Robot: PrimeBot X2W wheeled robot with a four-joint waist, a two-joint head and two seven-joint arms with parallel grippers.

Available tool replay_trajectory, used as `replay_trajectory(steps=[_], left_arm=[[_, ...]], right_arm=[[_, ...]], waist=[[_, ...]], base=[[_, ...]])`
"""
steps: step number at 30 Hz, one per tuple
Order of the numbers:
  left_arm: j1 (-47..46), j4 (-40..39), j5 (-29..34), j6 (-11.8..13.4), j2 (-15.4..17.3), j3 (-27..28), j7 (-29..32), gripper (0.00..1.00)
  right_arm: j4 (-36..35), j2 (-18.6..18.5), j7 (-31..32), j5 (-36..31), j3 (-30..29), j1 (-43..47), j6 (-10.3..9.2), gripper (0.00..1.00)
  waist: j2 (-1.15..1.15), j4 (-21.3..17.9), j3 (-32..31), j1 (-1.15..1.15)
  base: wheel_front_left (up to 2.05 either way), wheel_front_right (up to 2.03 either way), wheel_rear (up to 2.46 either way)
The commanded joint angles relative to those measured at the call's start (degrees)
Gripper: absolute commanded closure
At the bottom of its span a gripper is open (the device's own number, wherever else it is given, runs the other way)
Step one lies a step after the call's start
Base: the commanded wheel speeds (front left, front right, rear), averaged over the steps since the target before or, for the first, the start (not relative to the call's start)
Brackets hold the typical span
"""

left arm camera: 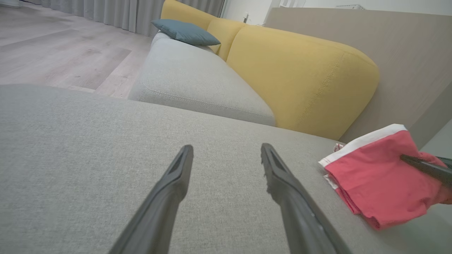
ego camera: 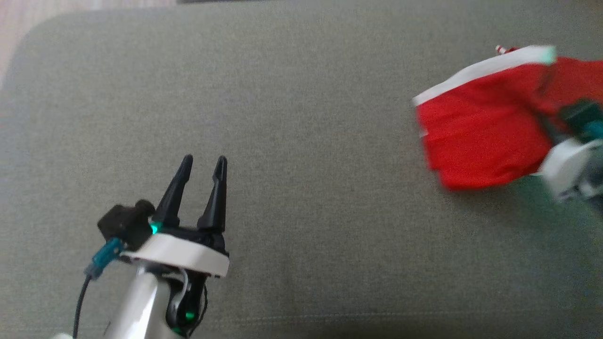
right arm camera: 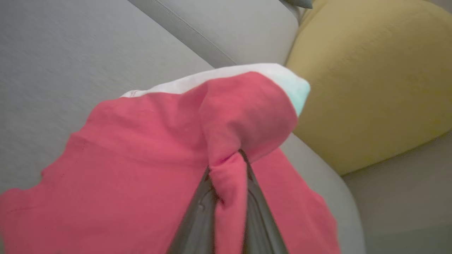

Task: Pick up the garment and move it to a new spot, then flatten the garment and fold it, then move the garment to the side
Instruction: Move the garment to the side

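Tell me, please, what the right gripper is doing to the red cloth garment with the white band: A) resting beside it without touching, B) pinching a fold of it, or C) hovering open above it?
B: the right wrist view shows the right gripper with its fingers shut on a bunched fold of the red cloth garment.

So the garment [ego camera: 476, 141] is bright red with a white band along one edge. The seat cushion [ego camera: 301, 117] is plain grey weave, the backrest [left arm camera: 303, 74] mustard yellow, the throw pillow [left arm camera: 185, 31] teal, the floor [left arm camera: 53, 46] pale wood grain, and the curtains [left arm camera: 116, 12] grey.
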Motion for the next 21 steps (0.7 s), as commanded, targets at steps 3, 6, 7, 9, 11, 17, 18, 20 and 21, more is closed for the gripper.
replay_trajectory(steps=[3,6,7,9,11,17,18,20,21], left_arm=[[-4.99,-2.77,0.06,-0.28,0.19,1.21,-0.34,0.0],[-6.58,-3.14,-0.74,-0.32,0.19,0.79,-0.34,0.0],[-7.07,-3.28,-1.04,-0.29,0.19,0.68,-0.34,0.0],[-7.49,-3.41,-1.24,-0.3,0.19,0.44,-0.34,0.0],[-8.26,-3.67,-1.25,-0.31,0.19,0.16,-0.34,0.0],[-9.4,-3.72,-1.48,-0.37,0.19,0.63,-0.34,0.0],[-9.37,-3.75,-1.48,-0.38,0.19,0.75,-0.34,0.0],[-9.26,-3.73,-1.41,-0.41,0.19,0.91,-0.34,0.0],[-9.21,-3.72,-1.4,-0.42,0.19,0.95,-0.34,0.0]], right_arm=[[-2.21,-10.25,1.87,2.29,2.25,-3.93,-0.03,1.0],[-2.21,-15.34,3.06,2.95,1.89,-5.69,-0.03,1.0],[-1.97,-15.69,3.23,4.24,0.91,-6.02,-0.03,1.0],[-2.49,-16.39,3.56,4.51,1.64,-6.17,-0.03,1.0],[-2.69,-17.39,6.35,3.24,0.64,-7.16,-0.03,1.0],[-2.36,-15.2,11.41,-1.99,-9.2,-6.14,-0.03,1.0],[-2.56,-14.69,12.2,-2.97,-10.63,-5.64,-0.03,1.0],[-3.45,-13.78,13.44,-4.93,-13.17,-4.55,-0.03,1.0],[-4.09,-13.52,14.1,-6.21,-14.21,-3.94,-0.03,1.0]], waist=[[0.0,-0.31,4.55,0.0],[0.0,0.21,6.95,0.0],[0.0,0.39,7.59,0.0],[0.0,0.56,8.23,0.0],[0.0,0.66,9.4,0.0],[0.0,1.38,10.9,0.0],[0.0,1.44,10.96,0.0],[0.0,1.55,11.05,0.0],[0.0,1.6,11.07,0.0]], base=[[0.0,0.0,0.0],[0.0,0.0,0.0],[0.0,0.0,0.0],[0.0,0.0,0.0],[0.0,0.0,0.0],[0.0,0.0,0.0],[0.0,0.0,0.0],[0.0,0.0,0.0],[0.0,0.0,0.0]])
